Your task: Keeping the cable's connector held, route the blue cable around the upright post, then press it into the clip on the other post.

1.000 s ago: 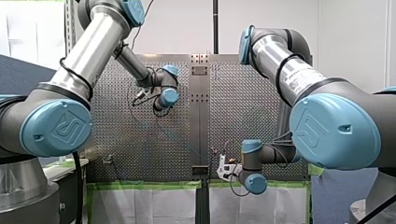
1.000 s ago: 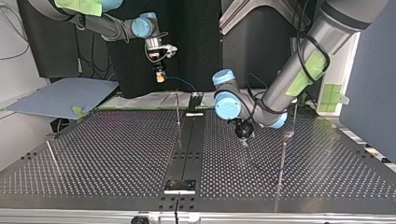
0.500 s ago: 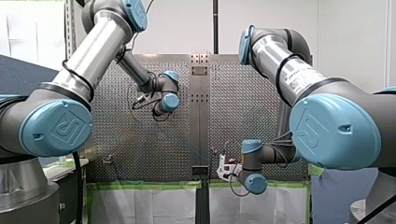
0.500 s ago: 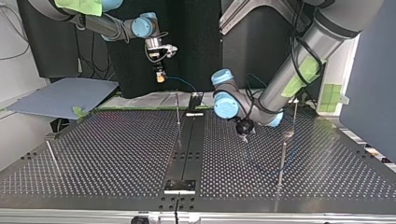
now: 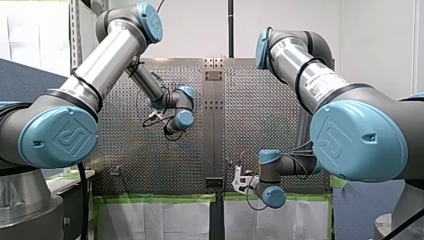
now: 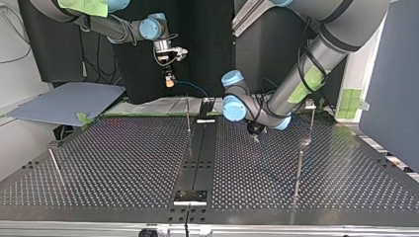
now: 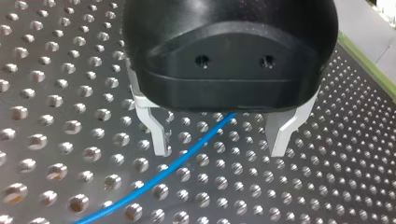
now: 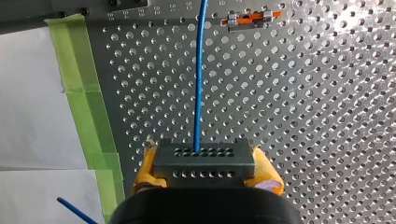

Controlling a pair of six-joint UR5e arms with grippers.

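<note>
In the right wrist view my right gripper [image 8: 204, 179] has its yellow pads [image 8: 268, 175] shut on the grey connector block [image 8: 204, 161]. The blue cable [image 8: 200, 70] runs straight out of the block over the perforated table. In the top view this gripper [image 6: 169, 81] hangs above the table's far edge. My left gripper [image 7: 218, 140] stands open just above the table, and the blue cable [image 7: 154, 179] lies loose between its metal fingers [image 7: 156, 135]. In the top view it [image 6: 255, 136] is right of the centre rail, with a thin upright post [image 6: 188, 116] to its left.
Two more posts [image 6: 299, 168] [image 6: 312, 121] stand at the top view's right, the farther one with a pale piece on top. Another post [image 6: 54, 165] leans at the left. An orange and metal piece [image 8: 252, 18] lies ahead of the connector. Green tape [image 8: 88, 107] edges the table.
My left gripper has moved a little toward the far edge and leftward in the top view, staying open and low over the table. My right gripper has held still with the connector.
</note>
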